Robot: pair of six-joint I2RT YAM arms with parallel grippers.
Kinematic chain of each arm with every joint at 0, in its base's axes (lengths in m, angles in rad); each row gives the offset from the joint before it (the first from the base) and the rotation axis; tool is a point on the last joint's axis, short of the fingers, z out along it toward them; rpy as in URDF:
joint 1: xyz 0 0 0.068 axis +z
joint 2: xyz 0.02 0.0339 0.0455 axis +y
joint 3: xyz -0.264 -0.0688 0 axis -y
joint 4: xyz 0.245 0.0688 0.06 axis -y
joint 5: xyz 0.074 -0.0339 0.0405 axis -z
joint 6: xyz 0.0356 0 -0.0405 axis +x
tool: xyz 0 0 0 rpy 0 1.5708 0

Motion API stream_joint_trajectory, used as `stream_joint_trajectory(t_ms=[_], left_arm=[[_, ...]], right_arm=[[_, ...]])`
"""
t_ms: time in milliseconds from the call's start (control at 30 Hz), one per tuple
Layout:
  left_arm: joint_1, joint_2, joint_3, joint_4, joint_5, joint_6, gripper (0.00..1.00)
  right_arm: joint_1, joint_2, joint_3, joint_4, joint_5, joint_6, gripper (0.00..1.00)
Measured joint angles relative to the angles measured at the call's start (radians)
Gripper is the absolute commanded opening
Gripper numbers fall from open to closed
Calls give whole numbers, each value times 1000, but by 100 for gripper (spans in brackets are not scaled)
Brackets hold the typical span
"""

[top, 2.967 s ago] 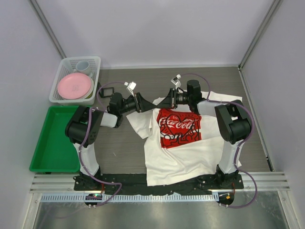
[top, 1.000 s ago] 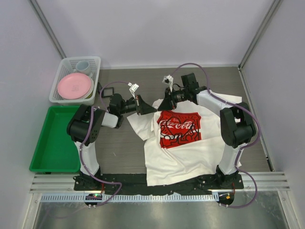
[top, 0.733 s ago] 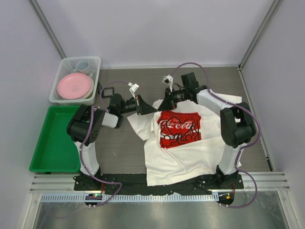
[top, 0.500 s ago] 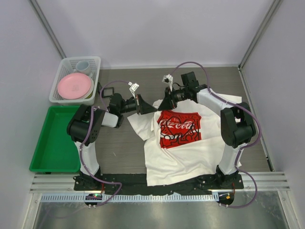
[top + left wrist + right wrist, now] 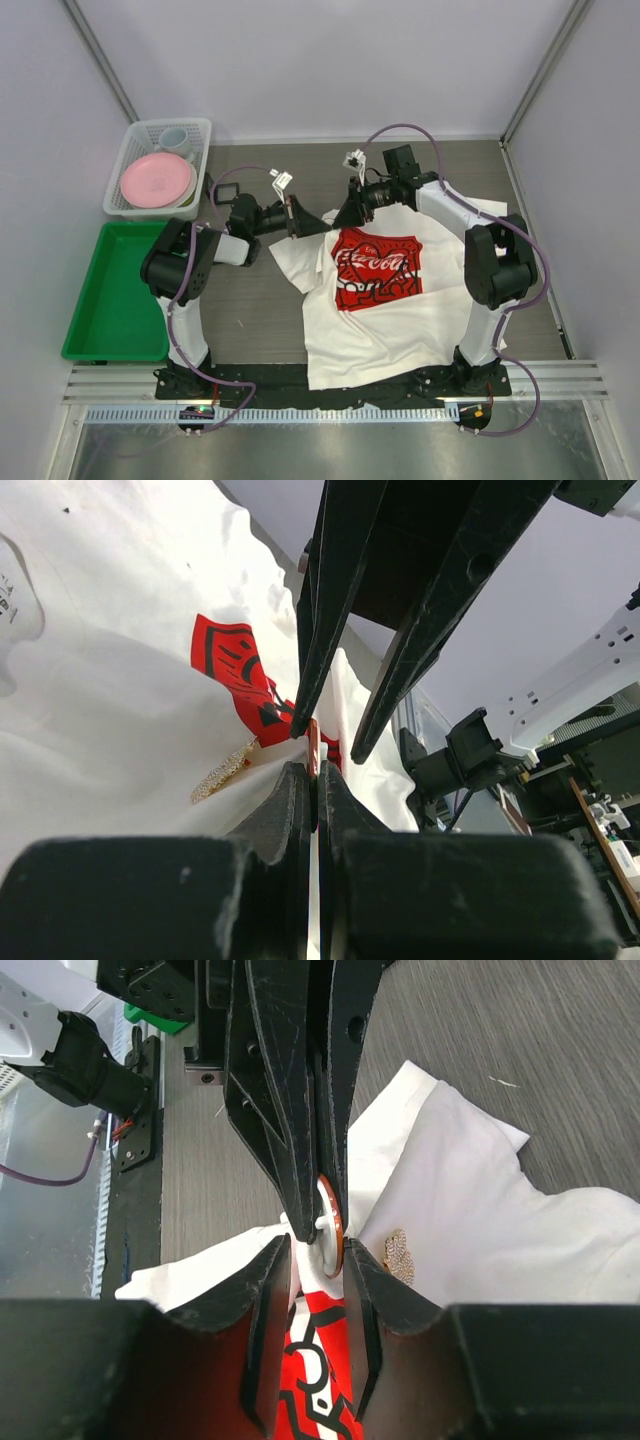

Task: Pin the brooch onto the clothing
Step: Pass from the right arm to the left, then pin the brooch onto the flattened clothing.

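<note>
Two grippers meet tip to tip at the far side of the T-shirt.

The white T-shirt [image 5: 400, 320] lies on the table [image 5: 250, 310]. Its bottom edge is near, between the two arm bases, and its red print [image 5: 375, 268] is in the middle. A green tray [image 5: 115, 300] sits to the left, well apart from the shirt. Just past the print, the cloth is bunched up. There the left gripper [image 5: 312, 768] has its jaws pressed tight together, and they pinch the thin edge of a small round disc [image 5: 328, 1222]. The right gripper [image 5: 316, 1245] has its jaws a little way apart, one on each side of that disc. The gold brooch [image 5: 222, 772] lies on the white cloth just beside the disc. In the far left corner, a white basket [image 5: 130, 150] holds a pink plate [image 5: 155, 180] and a cup [image 5: 175, 137].
</note>
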Motion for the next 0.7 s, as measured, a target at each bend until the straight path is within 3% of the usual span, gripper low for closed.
stream_joint_trajectory(t_ms=[467, 567, 700], left_arm=[[-2, 2, 0, -16, 0, 5, 0], [-2, 2, 0, -16, 0, 5, 0], [-2, 2, 2, -16, 0, 6, 0]], right_arm=[[-46, 38, 94, -46, -111, -13, 50], [-47, 64, 142, -124, -111, -79, 50], [-36, 142, 272, -373, -100, -287, 48]])
